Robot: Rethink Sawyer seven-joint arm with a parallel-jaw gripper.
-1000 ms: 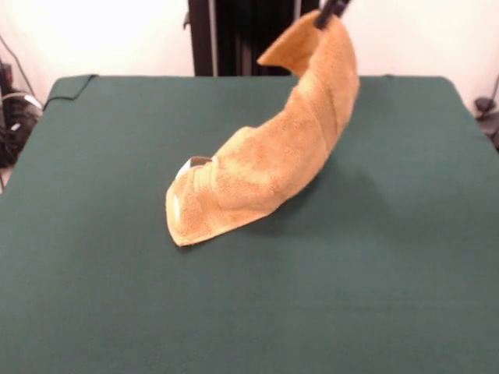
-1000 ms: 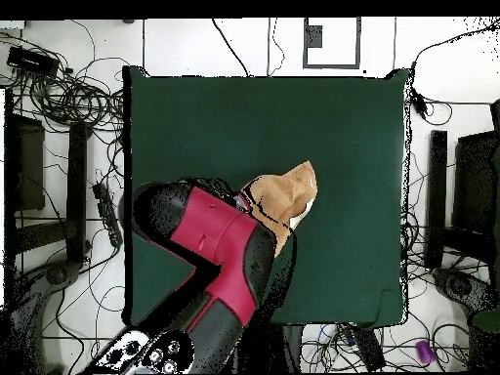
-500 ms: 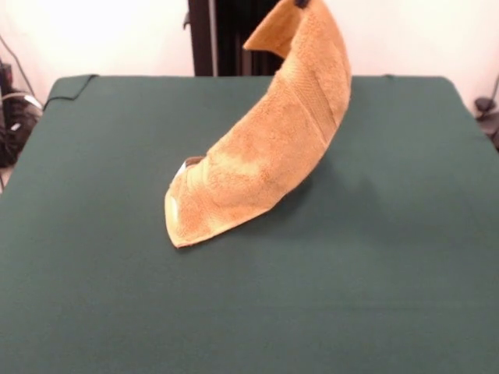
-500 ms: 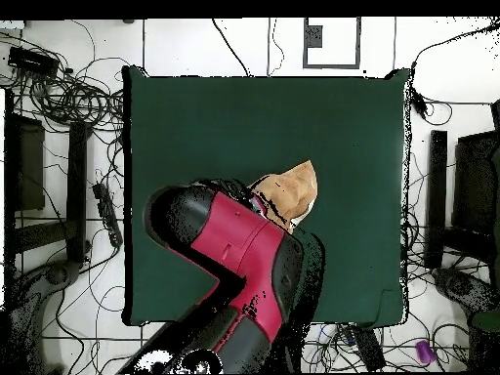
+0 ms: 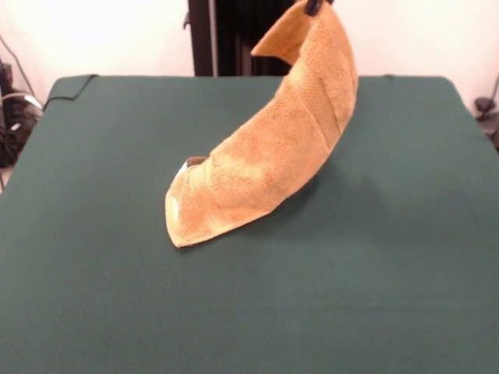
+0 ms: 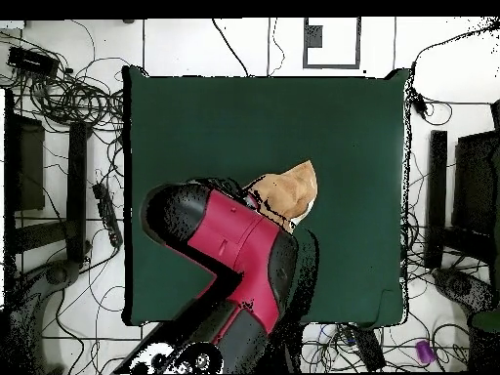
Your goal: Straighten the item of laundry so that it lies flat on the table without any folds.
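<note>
The item of laundry (image 5: 269,160), an orange-tan towel, is lifted at one corner and hangs in a folded, curved band down to the table (image 5: 93,234). Its lower end rests doubled over on the green cloth, with a small white tag (image 5: 193,163) showing there. My gripper (image 5: 313,6) shows only as dark tips at the top edge, shut on the raised corner. In the overhead view the red and black arm (image 6: 229,254) hides the gripper and much of the towel (image 6: 293,187), leaving only the resting end in sight on the table (image 6: 244,107).
Cables and dark equipment (image 6: 59,98) lie on the floor around the table. A black upright post (image 5: 201,37) stands behind the far edge. Bare green cloth surrounds the towel on all sides.
The raised corner swung left and higher half a second ago, then came back slightly right and down. The resting end has stayed in place.
</note>
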